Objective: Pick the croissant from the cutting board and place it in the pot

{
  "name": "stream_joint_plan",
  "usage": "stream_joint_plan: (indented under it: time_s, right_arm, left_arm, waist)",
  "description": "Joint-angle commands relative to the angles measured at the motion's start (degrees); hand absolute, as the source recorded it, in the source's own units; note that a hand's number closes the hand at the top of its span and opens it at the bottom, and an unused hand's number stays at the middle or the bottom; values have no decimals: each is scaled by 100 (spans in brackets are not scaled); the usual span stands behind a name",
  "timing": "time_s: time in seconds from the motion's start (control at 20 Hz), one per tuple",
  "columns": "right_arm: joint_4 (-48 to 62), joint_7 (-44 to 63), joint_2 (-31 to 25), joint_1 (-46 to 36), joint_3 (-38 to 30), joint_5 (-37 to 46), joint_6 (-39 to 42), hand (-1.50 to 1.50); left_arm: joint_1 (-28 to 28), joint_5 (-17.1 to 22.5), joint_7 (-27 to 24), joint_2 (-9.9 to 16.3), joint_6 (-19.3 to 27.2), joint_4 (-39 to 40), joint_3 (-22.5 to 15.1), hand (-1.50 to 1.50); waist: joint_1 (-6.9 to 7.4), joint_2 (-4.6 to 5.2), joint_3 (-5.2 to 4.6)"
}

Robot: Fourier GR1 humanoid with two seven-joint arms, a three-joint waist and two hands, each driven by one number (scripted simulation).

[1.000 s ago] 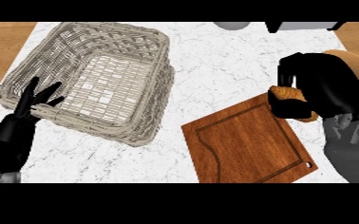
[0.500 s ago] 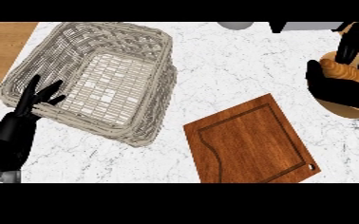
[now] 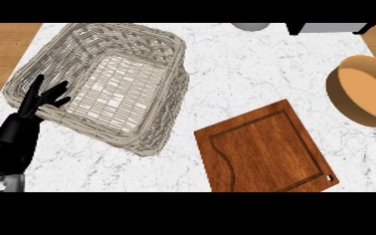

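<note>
No croissant showed; the bare board (image 3: 264, 152) lay at 4 o'clock, the pot (image 3: 354, 94) at 3. Only the left hand (image 3: 33, 110) showed, open, resting at 8.

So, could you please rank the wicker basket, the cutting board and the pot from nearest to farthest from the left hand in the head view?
From the left hand:
1. Wicker basket, right beside it, upper left.
2. Cutting board, lower centre-right.
3. Pot, at the right edge.
</note>
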Motion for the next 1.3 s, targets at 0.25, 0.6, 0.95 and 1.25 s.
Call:
stream_joint_plan:
  time_s: [0.25,0.6,0.95,1.25]
  right_arm:
    - [1876,-1674,-467,-118,-719,-135,-381,150]
    - [3762,-2776,-682,-667,-784,-9,-668,150]
    - [5284,-3623,-578,-954,-464,567,-1271,150]
    - [6525,-3990,-367,-1396,-961,16,-1145,-150]
  left_arm:
    - [216,-264,257,-28,15,589,-104,0]
    - [-140,-193,309,-23,-123,834,-114,0]
    - [-239,-123,385,31,-202,783,-70,0]
    - [-62,-277,700,-24,-28,282,-249,0]
  waist:
    - [115,119,-86]
    - [203,185,-87]
    - [341,229,-80]
    - [367,179,-67]
